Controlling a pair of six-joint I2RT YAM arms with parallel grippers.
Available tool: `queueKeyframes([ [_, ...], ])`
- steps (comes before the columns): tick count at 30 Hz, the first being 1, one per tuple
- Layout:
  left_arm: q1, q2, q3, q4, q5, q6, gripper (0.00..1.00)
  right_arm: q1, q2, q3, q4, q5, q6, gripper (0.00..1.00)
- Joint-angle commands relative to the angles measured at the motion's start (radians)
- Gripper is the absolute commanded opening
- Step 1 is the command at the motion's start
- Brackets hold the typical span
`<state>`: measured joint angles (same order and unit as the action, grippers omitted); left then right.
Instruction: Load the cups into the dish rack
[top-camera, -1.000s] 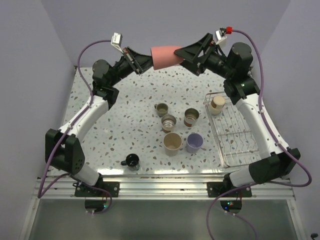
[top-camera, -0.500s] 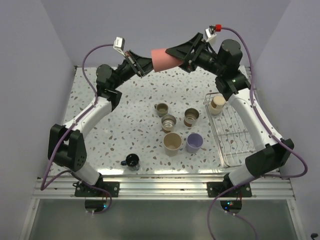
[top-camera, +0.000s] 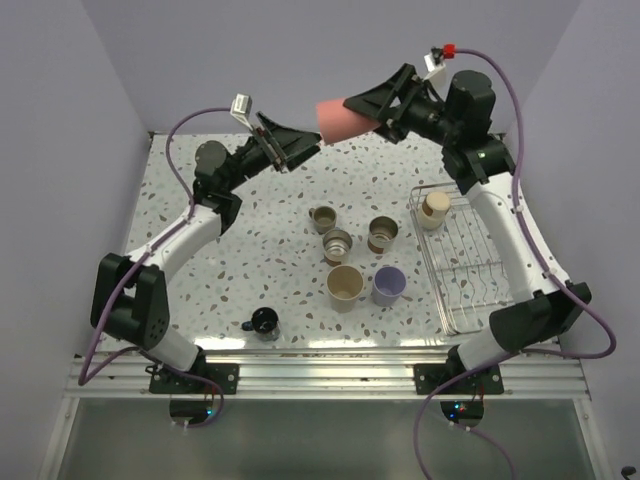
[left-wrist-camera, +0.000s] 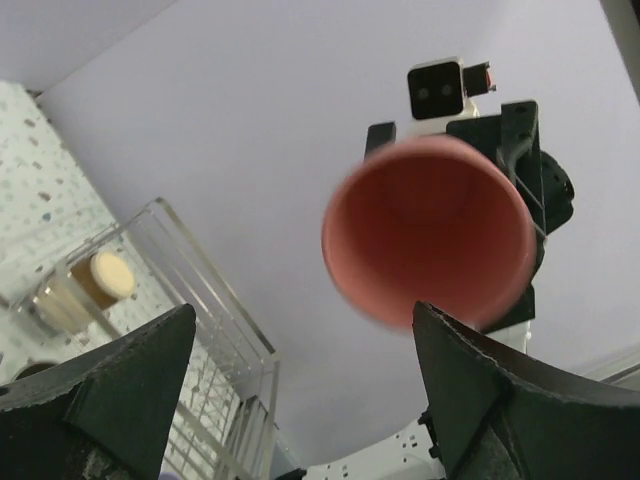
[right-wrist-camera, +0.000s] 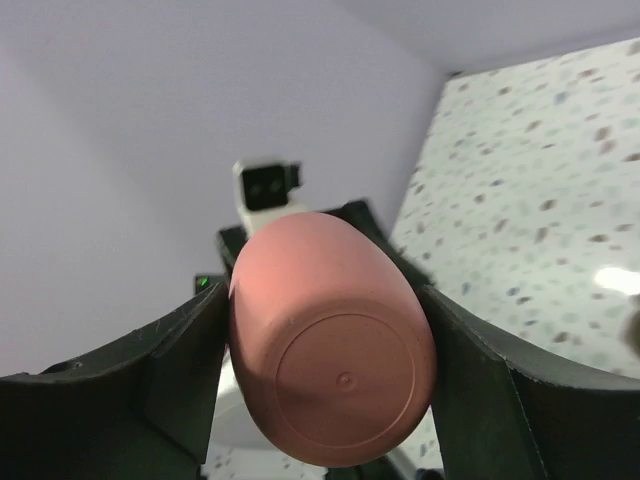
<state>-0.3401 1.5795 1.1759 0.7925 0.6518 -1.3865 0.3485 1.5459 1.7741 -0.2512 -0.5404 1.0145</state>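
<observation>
My R hand (top-camera: 372, 106) is clamped on the pink cup (top-camera: 338, 120), up high over the surface (top-camera: 250, 250). The cup lies on its side, open end facing my L hand (top-camera: 305, 148). L hand is wide open w/ nothing in it, right by the cup's rim. The dish rack (top-camera: 470, 270) sits far below my R hand, w/ one tan cup (top-camera: 433, 208) in its far corner. The lavender cup (top-camera: 389, 285) & dark blue cup (top-camera: 264, 322) stand on the surface, well below both hands.
</observation>
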Motion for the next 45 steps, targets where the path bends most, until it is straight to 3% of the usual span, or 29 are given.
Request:
queueKeyframes([
  [1, 0.026, -0.110, -0.099, -0.065, 0.016, 0.063, 0.93, -0.161, -0.032, 0.039, -0.153, 0.068, -0.126, 0.00],
  [3, 0.036, -0.160, -0.143, -0.178, 0.009, 0.131, 0.93, -0.262, -0.032, 0.064, -0.301, 0.111, -0.200, 0.00],
  [7, 0.035, -0.243, -0.151, -0.485, -0.063, 0.314, 0.93, -0.345, -0.018, 0.143, -0.561, 0.400, -0.433, 0.00],
  [8, 0.036, -0.256, -0.147, -0.537, -0.085, 0.378, 0.93, -0.362, -0.012, 0.153, -0.595, 0.547, -0.477, 0.00],
  [11, 0.035, -0.288, -0.136, -0.696, -0.110, 0.481, 0.93, -0.387, 0.006, 0.143, -0.661, 0.748, -0.533, 0.00],
  [14, 0.035, -0.309, -0.154, -0.774, -0.119, 0.532, 0.93, -0.399, 0.045, 0.133, -0.691, 0.845, -0.564, 0.00],
  [21, 0.035, -0.346, -0.187, -0.866, -0.126, 0.599, 0.91, -0.442, 0.108, 0.085, -0.706, 0.985, -0.597, 0.00],
  [45, 0.035, -0.283, -0.111, -0.918, -0.147, 0.698, 0.89, -0.459, 0.302, -0.143, -0.500, 0.993, -0.479, 0.00],
])
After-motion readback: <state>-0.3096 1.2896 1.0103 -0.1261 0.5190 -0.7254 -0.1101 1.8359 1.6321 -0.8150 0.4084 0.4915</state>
